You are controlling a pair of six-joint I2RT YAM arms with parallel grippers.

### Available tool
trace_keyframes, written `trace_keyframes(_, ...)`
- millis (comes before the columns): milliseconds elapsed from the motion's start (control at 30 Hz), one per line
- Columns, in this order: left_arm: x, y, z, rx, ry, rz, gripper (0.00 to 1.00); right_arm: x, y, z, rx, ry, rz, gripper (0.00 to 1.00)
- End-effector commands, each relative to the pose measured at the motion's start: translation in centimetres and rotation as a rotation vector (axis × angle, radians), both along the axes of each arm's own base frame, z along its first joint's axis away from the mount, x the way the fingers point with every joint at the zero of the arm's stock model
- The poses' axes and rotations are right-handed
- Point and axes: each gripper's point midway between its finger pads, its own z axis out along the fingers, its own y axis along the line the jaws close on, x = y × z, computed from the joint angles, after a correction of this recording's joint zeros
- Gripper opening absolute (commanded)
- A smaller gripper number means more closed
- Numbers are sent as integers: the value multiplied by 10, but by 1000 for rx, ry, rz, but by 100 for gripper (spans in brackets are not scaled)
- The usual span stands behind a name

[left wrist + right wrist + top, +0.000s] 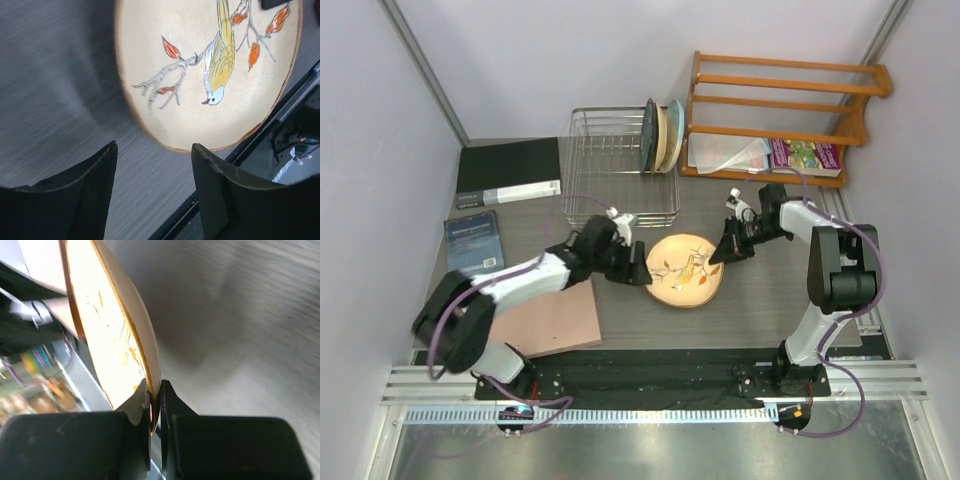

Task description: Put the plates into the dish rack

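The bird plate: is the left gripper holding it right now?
No: the left gripper stands open with its fingers wide apart, and the bird plate lies beyond their tips, untouched by either.

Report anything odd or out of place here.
Nothing spilled or broken. Only the bird plate stands out: it looks tilted off the table, pinched at its rim by the right hand, with the left hand open beside it.
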Motion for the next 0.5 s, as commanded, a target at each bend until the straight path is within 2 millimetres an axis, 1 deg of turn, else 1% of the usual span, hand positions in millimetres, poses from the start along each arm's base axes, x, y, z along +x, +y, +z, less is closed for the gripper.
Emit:
trace_keyframes(0,6,43,74,-28,-210,-66,62,-42,-2,76,64,-65,268,1)
trace_keyframes(33,15,51,89,-37,-263,-46,63,-36,-4,90,49,-116,300,2)
trace_keyframes(67,19,59,113,-39,-362,-45,63,-37,-6,98,43,-132,325,1)
trace_keyframes(100,26,65,124,-25,-408,-24,63,-46,-6,110,43,-110,350,2)
trace_keyframes(133,38,73,148,-22,-484,21,63,-37,-3,128,30,-198,397,2)
trace_keyframes(167,52,87,162,18,-555,100,63,-34,-1,140,23,-221,413,1)
trace_keyframes(200,61,96,172,44,-604,138,65,-31,2,153,18,-244,417,1)
trace_keyframes(233,75,110,182,67,-650,206,66,-15,11,181,0,-328,414,2)
trace_keyframes(267,88,129,187,118,-683,298,66,-6,16,194,-19,-370,408,1)
trace_keyframes(300,103,152,191,162,-716,386,66,16,24,230,-37,-513,400,1)
trace_keyframes(333,109,166,190,188,-721,435,65,24,42,239,-28,-495,383,1)
trace_keyframes(367,115,178,190,212,-728,478,64,37,49,250,-49,-533,361,2)
trace_keyframes(400,120,192,190,229,-730,511,64,58,62,285,-48,-679,330,1)
trace_keyframes(433,121,196,187,244,-723,517,64,63,78,299,-19,-648,259,1)
trace_keyframes(467,123,201,188,253,-725,525,64,84,86,296,-45,-651,207,1)
